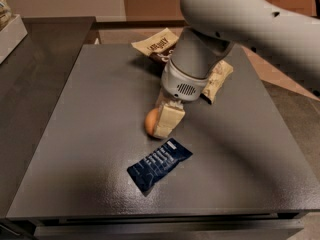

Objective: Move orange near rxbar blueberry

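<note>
The orange point(150, 122) is a small round fruit on the dark grey table point(90, 134), near its middle. My gripper point(161, 123) reaches down from the white arm and its cream fingers point(168, 120) sit around the orange, hiding its right side. The rxbar blueberry point(159, 164) is a flat navy wrapper with white lettering, lying at an angle just in front of and slightly right of the orange, a short gap away.
A brown-and-cream snack bag point(159, 45) lies at the back of the table, partly behind the arm, with another cream end point(218, 81) showing to its right. A pale box edge point(10, 31) stands on the counter at far left.
</note>
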You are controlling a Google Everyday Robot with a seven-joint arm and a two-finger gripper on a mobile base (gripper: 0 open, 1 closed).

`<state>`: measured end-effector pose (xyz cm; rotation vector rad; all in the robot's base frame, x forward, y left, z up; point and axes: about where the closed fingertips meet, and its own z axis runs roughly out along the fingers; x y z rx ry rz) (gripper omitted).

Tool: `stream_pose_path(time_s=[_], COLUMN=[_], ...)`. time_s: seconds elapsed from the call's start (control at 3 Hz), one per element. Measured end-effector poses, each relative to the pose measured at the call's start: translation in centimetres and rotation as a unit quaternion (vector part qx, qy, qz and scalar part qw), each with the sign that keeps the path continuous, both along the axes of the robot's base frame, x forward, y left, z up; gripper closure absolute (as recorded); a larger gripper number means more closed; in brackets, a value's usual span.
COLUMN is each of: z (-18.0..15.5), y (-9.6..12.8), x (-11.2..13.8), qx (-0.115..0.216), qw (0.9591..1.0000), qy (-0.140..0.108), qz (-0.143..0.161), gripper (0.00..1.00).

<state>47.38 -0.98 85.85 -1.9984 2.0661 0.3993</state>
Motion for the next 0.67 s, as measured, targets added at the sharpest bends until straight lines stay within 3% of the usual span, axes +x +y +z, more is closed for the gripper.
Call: stream_pose_path(time_s=[0.33,0.67], z=[0.06,0.06], y=[0.05,0.05], x=[-0.06,-0.06], qx=[0.000,0.000], qw=[1.0000,1.0000], qy=[-0.001,-0.001], qz=[0.000,0.000], gripper=[0.00,0.00])
